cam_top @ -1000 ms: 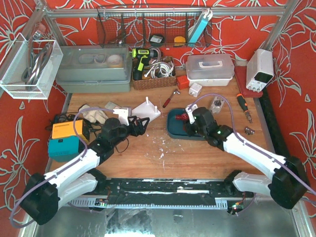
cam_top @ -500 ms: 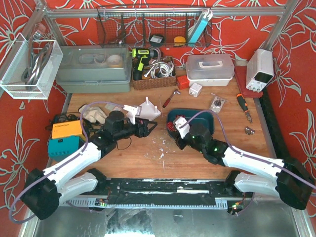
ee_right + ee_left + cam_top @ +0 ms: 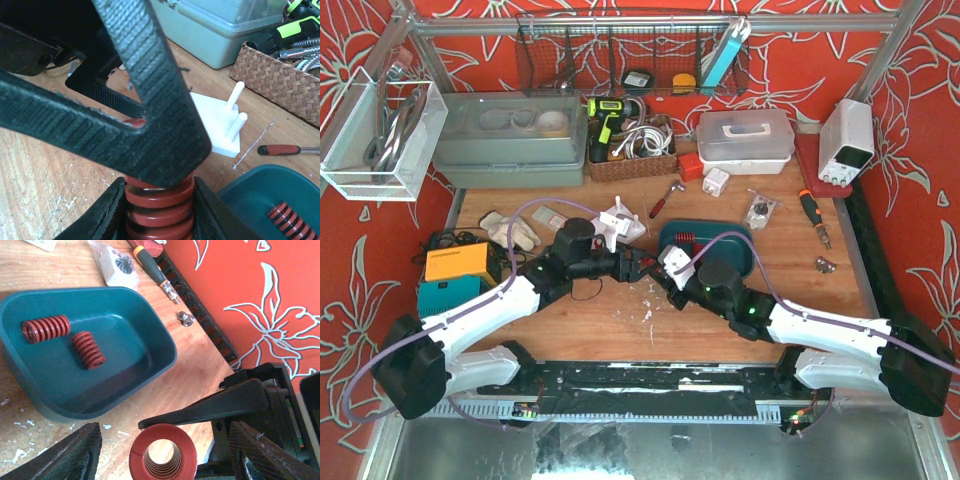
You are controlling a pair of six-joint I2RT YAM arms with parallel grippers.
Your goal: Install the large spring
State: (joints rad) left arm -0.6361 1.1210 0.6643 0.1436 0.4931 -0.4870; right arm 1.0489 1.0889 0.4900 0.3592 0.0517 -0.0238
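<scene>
A: Where is the large spring (image 3: 160, 455)?
B: Clamped in my right jaws over the table (image 3: 610, 330), between both arms. My left jaws stand wide around its end; I'd centre them before closing.

Top camera high at rear, facing down on whole bench (image 3: 840, 270). Wrist cameras close, facing each other, sharing large spring (image 3: 161, 456).

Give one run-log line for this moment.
right gripper: shut on large spring | left gripper: open, straddling spring end | tray: two springs
</scene>
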